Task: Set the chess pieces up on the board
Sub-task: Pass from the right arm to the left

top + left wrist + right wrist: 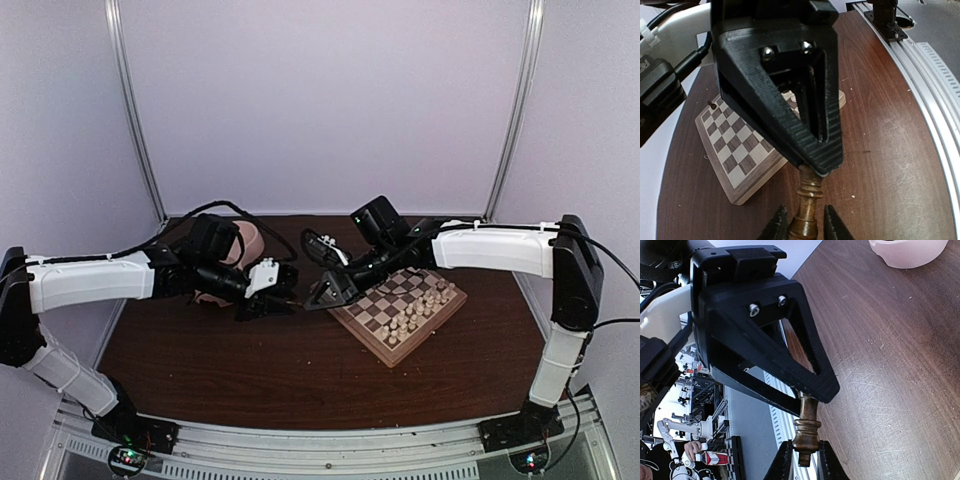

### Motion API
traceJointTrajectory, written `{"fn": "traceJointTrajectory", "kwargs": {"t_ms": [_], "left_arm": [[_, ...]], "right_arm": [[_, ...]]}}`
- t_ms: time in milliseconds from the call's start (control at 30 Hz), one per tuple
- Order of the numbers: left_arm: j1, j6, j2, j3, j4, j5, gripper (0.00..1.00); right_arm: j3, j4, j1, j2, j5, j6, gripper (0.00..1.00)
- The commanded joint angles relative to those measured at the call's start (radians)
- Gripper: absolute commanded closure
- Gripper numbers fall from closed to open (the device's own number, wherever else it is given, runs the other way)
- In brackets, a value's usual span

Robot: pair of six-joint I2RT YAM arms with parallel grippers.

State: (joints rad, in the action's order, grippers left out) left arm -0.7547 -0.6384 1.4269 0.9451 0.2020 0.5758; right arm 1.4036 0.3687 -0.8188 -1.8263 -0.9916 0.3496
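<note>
The dark brown chess piece (807, 200) is in the air above the desk (200, 370), a little to the left of the board (362, 336) and not touching it. It lies between the two grippers, which meet tip to tip there.

The right gripper (805, 462) is clamped on one end of the piece, with its fingers tight on both sides. The left gripper (806, 225) has its fingertips close on both sides of the wide base at the other end. Whether they press on the base or only stand beside it, I cannot tell.

The board lies turned at an angle on the right half of the desk. Many pale chessmen (420, 305) stand on its right side, while its left squares are mostly bare. A pink bowl (245, 245) is at the back of the desk, partly hidden behind the left arm.
</note>
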Motion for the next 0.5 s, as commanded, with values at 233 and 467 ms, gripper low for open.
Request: {"fn": "traceJointTrajectory", "kwargs": {"t_ms": [233, 467], "left_arm": [[-0.008, 0.020, 0.001, 0.016, -0.072, -0.033, 0.96], [-0.008, 0.113, -0.040, -0.067, -0.232, -0.060, 0.99]], "right_arm": [[0.015, -0.072, -0.005, 0.011, 0.018, 0.032, 0.91], [0.013, -0.038, 0.020, 0.052, 0.063, -0.016, 0.66]]}}
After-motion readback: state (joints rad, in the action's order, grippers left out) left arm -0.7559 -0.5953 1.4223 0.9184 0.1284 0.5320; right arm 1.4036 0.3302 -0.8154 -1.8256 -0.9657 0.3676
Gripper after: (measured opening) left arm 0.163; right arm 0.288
